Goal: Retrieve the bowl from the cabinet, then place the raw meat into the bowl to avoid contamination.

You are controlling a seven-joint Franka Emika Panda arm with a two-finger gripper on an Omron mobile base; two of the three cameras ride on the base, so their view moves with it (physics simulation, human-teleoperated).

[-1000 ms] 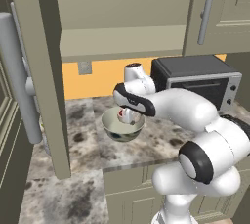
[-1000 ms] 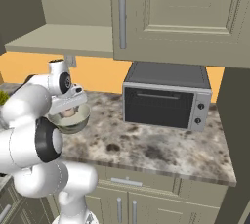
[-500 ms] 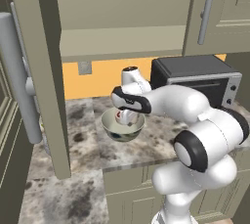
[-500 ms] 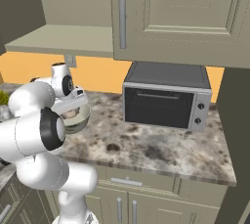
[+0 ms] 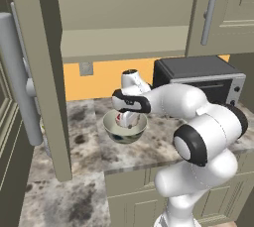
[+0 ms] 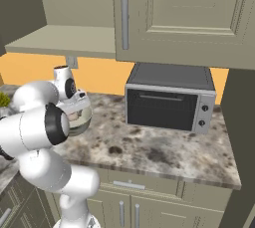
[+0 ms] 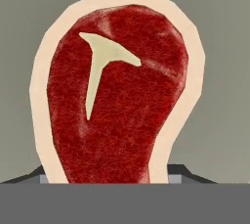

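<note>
- Bowl (image 5: 124, 129) sits on the mottled stone counter (image 5: 149, 144), just left of the toaster oven (image 5: 198, 80), below the open cabinet (image 5: 124, 28) whose pale shelf (image 5: 124, 42) is bare where visible. In the right base view the bowl (image 6: 82, 121) is mostly hidden behind the arm; only its right rim shows.
- Gripper (image 5: 125, 120) points down inside the bowl's rim. A small red patch shows at its tip — the raw meat (image 7: 114, 100).
- Pincer state: the fingertips are hidden behind the steak in the hand view and too small to read in the base views. Cannot tell how far apart the fingers are, nor whether they grip the meat or it already lies loose in the bowl.
- Steak orientation, hand view: flat face toward the camera, long axis running from the finger end to the far end of the frame, broad rounded lobe far, narrower end down between the fingers. The pale T-shaped bone mark has its stem along the same axis. Plain grey behind it is probably the bowl's inside.
- Risks, as judgement:
  - If the fingers lift while closed on the steak, it comes back out — the placement is undone.
  - A sideways withdrawal could catch the rim and push or tip the bowl.
  - Release from too high could leave the meat draped on the rim, touching the counter.
</note>
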